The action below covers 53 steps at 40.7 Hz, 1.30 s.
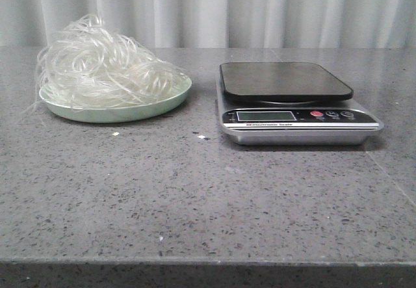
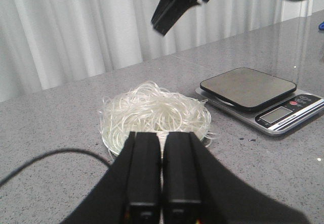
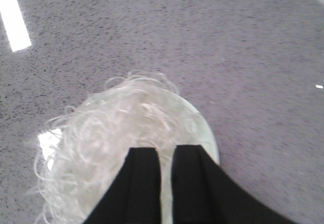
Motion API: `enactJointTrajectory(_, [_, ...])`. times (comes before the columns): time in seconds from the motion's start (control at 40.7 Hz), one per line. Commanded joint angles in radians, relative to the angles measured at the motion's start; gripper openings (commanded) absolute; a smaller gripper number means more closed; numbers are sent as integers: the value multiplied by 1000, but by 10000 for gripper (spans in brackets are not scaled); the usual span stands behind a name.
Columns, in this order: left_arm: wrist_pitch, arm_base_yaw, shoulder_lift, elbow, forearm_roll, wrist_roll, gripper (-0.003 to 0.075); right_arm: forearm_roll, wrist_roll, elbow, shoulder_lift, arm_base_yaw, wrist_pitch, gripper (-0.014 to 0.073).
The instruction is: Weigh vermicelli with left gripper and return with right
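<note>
The vermicelli (image 1: 107, 70) is a loose whitish tangle heaped on the pale green plate (image 1: 130, 114) at the table's left. Neither gripper shows in the front view. My left gripper (image 2: 162, 134) is shut and empty, low and just short of the vermicelli (image 2: 154, 113). My right gripper (image 3: 165, 150) hangs above the vermicelli (image 3: 111, 133) and the plate's rim (image 3: 207, 133); its jaws stand a narrow gap apart and hold nothing. It also shows high in the left wrist view (image 2: 161, 28), pointing down.
A silver kitchen scale (image 1: 286, 83) with a bare black platform stands to the right of the plate; it also shows in the left wrist view (image 2: 248, 85). Small white crumbs (image 1: 201, 136) lie on the grey table between them. A curtain hangs behind.
</note>
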<state>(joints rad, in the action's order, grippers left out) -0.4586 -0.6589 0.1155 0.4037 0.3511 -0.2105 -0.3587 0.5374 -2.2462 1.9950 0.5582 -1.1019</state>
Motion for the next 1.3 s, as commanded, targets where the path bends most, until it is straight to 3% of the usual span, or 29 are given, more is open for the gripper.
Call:
enactJointTrajectory(0.0, [69,0,13,25,9,-6,137,-10,-6,-38,-100,-47,26,152])
enactJointTrajectory(0.27, [69,0,13,25,9,-6,137,-8,-177,-22,-124,-145,139,153])
enactJointTrajectory(0.565, [69,0,13,25,14,-6,137,47,-271,153,-130,-140,406,153])
enactJointTrajectory(0.909, [69,0,13,25,16,-6,137,92,-271,600,-360,-134,722,153])
enactJointTrajectory(1.278, [69,0,13,25,16,-6,137,93,-270,1064,-787,-135,842,153])
